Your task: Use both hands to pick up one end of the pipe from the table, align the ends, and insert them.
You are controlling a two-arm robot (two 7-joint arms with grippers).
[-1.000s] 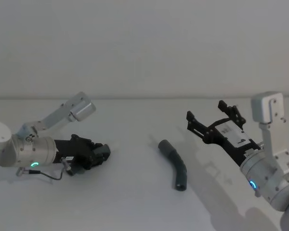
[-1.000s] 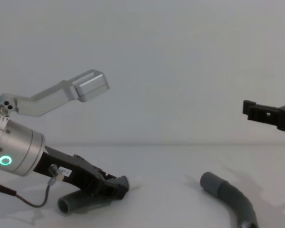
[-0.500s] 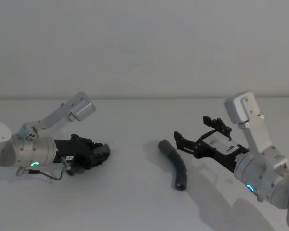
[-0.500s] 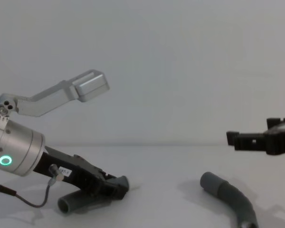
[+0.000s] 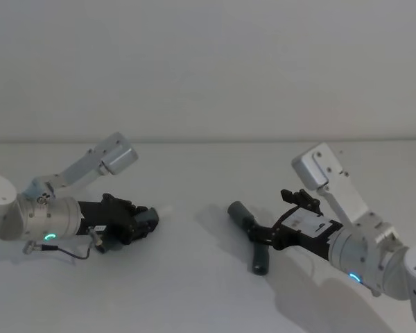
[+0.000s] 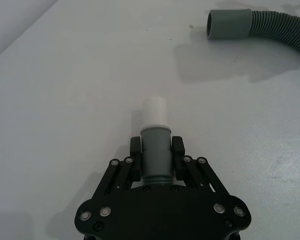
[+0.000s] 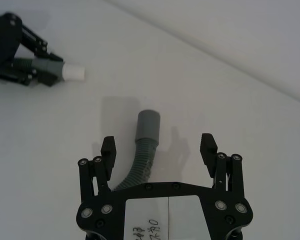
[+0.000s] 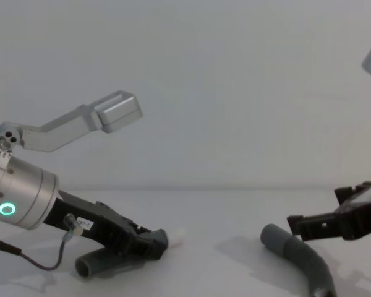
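My left gripper (image 5: 144,220) (image 8: 153,243) (image 6: 156,146) rests low over the table (image 5: 194,298) and is shut on the grey cuff (image 6: 156,155) of one pipe piece. That cuff's white tip (image 6: 154,111) (image 8: 176,236) sticks out past the fingers, and the corrugated tail (image 8: 94,265) trails back under the arm. The second pipe piece (image 5: 258,251) (image 8: 310,265) lies curved at the table's middle, its plain grey cuff (image 5: 235,209) (image 7: 149,122) (image 6: 229,23) pointing toward the left gripper. My right gripper (image 5: 270,216) (image 7: 158,145) (image 8: 317,213) is open just above this hose's corrugated part, one finger on each side, not touching it.
The white tabletop runs back to a plain wall. The left arm's silver elbow link (image 5: 114,156) rises behind its gripper. A thin cable (image 5: 69,255) loops on the table below the left wrist.
My right gripper has come down and moved left, from high on the right to straddling the middle hose. The left arm holds still; its white tip now shows in the chest view.
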